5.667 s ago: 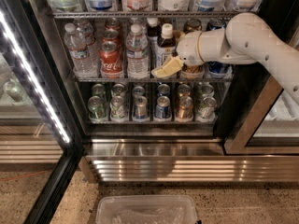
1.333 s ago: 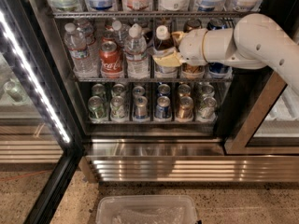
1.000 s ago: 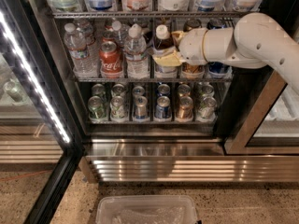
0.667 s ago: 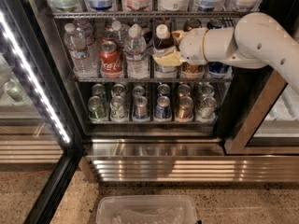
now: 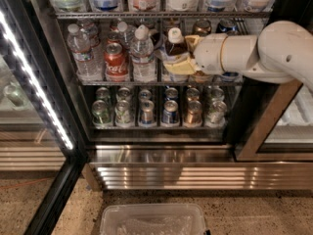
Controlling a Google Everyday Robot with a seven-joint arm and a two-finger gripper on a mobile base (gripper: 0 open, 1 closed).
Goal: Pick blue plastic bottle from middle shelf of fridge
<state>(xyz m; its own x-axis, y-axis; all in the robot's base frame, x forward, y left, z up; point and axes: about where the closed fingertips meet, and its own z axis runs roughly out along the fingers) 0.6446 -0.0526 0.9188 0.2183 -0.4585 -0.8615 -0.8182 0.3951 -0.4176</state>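
Observation:
The blue plastic bottle (image 5: 174,43), dark liquid with a white cap, stands in the middle shelf (image 5: 122,82) of the fridge (image 5: 58,102), right of centre. My gripper (image 5: 182,58) reaches in from the right on a white arm. Its yellowish fingers (image 5: 178,67) wrap the bottle's body below the cap and hide the label. The bottle stands upright, a little forward of its lane.
Clear water bottles (image 5: 143,53) and a red cola can (image 5: 116,61) stand left of the bottle. Short cans (image 5: 146,112) fill the tier below. An LED strip (image 5: 39,92) runs down the open door on the left. A steel grille (image 5: 195,175) and a clear plastic bin (image 5: 151,219) lie below.
Since the earliest frame my gripper rose and closed around the bottle's body. Over the last second my arm has visibly moved.

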